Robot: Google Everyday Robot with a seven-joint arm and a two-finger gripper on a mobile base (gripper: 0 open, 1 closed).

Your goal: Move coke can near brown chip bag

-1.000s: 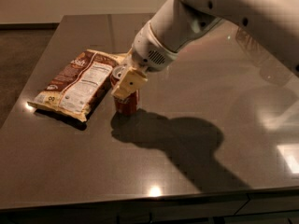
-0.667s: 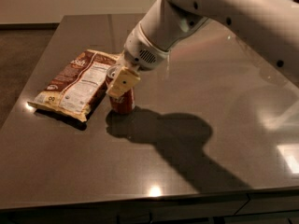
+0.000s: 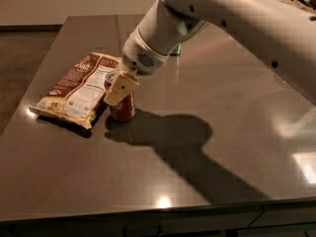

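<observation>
The brown chip bag (image 3: 79, 89) lies flat just left of the gripper (image 3: 117, 89). The coke can (image 3: 124, 110) stands upright directly beneath the gripper, apparently seated on the table (image 3: 207, 181) and just beside the bag's right edge; placement is judged essentially achieved, with release under way and withdrawal outstanding. The gripper is opening around the can's upper part, one cream finger across its front, the far finger hidden

White rounded arm (image 3: 237, 14), dark screw holes (image 3: 273, 63), cream tool (image 3: 118, 87) at its tip
</observation>
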